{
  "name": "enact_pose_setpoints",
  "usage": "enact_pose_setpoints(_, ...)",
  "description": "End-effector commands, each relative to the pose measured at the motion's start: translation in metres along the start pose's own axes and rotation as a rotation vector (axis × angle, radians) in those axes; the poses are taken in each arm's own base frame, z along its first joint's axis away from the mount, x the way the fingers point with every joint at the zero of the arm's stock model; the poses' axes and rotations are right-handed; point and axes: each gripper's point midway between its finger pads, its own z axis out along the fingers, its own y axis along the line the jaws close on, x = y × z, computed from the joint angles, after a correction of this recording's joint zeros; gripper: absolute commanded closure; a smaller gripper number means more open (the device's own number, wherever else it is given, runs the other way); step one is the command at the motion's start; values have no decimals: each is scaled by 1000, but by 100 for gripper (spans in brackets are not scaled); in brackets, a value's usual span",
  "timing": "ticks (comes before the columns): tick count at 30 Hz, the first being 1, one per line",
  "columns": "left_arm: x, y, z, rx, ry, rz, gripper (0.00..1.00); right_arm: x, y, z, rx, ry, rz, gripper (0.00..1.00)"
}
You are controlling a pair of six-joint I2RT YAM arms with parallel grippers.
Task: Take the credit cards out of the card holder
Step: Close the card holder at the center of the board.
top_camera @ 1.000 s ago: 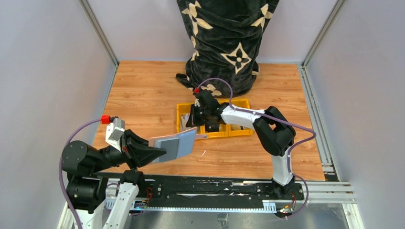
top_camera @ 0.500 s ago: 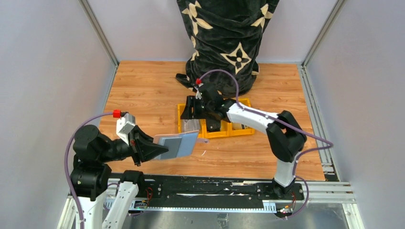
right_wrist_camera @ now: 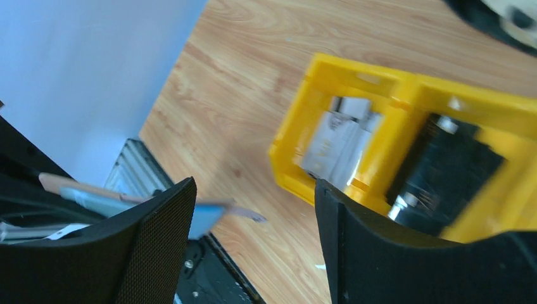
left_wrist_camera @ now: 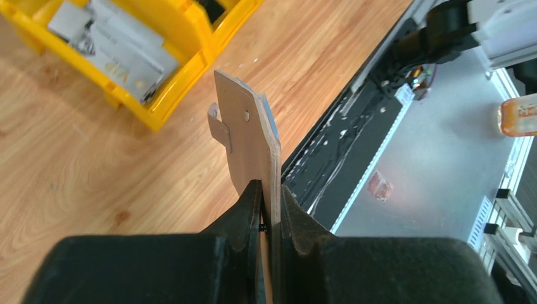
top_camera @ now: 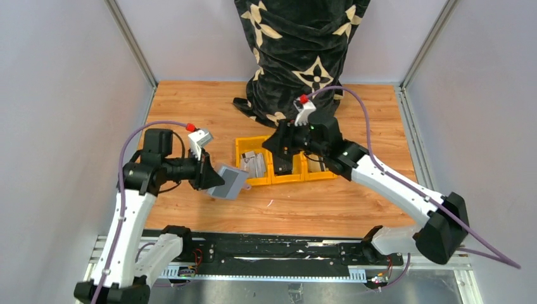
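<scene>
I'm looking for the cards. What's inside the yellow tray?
The yellow tray has silvery cards in its left compartment and a black item in the middle one. The right arm covers part of the right compartment, so its contents can't be told.

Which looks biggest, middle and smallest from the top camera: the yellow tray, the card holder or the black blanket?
1. black blanket
2. yellow tray
3. card holder, held up nearer the camera, yet clearly smallest.
</scene>
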Motion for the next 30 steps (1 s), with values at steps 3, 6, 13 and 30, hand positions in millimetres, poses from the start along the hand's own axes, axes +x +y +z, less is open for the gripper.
enact_pose_setpoints(3, 4, 41, 14, -83, 133, -26, 100, 16, -70, -44, 191, -18, 67, 27)
enact_pose_setpoints(6, -8, 59, 19, -108, 157, 42, 100, 18, -82, -62, 224, -39, 88, 26)
enact_pose_setpoints(13, 11, 114, 35, -200, 293, 104, 100, 32, -109, -84, 296, -50, 138, 25)
enact_pose_setpoints(30, 20, 249, 38, -674, 335, 399, 100, 38, -144, -113, 396, -67, 182, 24)
